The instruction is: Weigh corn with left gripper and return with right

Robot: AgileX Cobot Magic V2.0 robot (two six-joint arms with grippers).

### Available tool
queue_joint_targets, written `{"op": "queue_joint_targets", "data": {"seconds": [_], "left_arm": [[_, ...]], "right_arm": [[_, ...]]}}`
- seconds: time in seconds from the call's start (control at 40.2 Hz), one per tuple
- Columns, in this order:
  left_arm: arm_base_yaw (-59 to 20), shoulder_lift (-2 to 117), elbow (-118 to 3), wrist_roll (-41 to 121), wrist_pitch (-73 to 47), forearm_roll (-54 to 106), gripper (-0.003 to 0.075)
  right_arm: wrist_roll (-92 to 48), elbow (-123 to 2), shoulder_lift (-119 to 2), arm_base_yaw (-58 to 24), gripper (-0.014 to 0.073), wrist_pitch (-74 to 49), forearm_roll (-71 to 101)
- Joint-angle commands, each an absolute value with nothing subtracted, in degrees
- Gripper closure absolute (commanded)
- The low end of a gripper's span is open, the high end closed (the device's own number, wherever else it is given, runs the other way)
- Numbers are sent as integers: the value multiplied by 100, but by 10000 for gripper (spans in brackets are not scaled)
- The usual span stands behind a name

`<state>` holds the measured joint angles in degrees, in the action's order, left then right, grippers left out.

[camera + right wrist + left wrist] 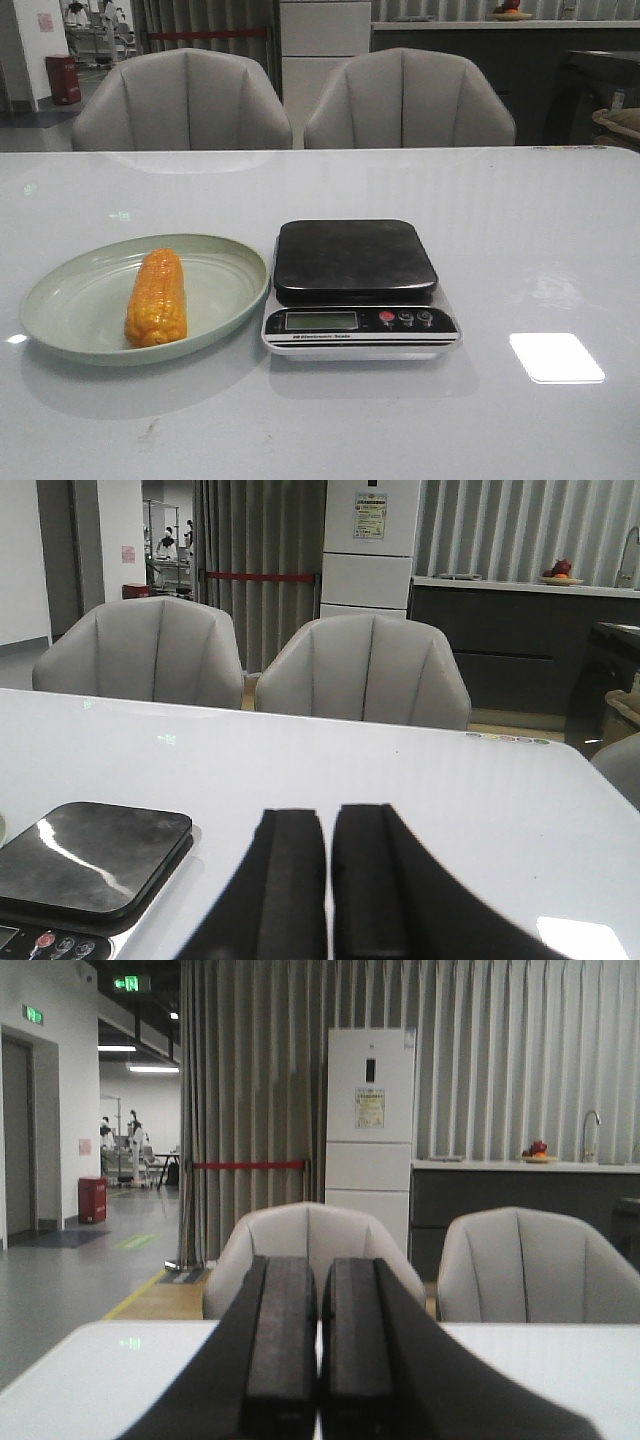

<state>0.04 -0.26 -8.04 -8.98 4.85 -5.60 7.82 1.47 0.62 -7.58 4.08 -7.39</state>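
Observation:
The orange-yellow corn (pixel 157 297) lies on a pale green plate (pixel 70 290) at the front left of the table in the front view. A kitchen scale (pixel 357 285) with a dark, bare platform stands just right of the plate; it also shows in the right wrist view (pixel 85 865). Neither gripper appears in the front view. In the left wrist view my left gripper (pixel 320 1270) is part open and empty, held level over the table and facing the chairs. In the right wrist view my right gripper (pixel 330 820) is part open and empty, to the right of the scale.
Two grey chairs (pixel 180 100) (pixel 408 98) stand behind the table's far edge. A bright light patch (pixel 556 357) lies on the white table at the right front. A dark object (pixel 605 95) sits beyond the far right corner.

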Motion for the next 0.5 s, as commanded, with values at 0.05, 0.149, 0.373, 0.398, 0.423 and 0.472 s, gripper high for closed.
{"op": "queue_joint_targets", "data": {"seconds": [0.05,0.149,0.373,0.398,0.423,0.472], "left_arm": [[-8,500,-1896,-979,-265,-489,599],[-8,937,-2328,-979,-1000,-437,599],[-8,1260,-2364,-979,-1215,-181,599],[-8,1260,-2362,-979,-1228,-135,599],[-8,1260,-2351,-979,-1240,-122,599],[-58,1260,-2351,-979,-1240,-122,598]], "right_arm": [[737,173,174,-723,396,819,-802],[737,173,174,-723,396,819,-802],[737,173,174,-723,396,819,-802],[737,173,174,-723,396,819,-802],[737,173,174,-723,396,819,-802],[737,173,174,-723,396,819,-802]]}}
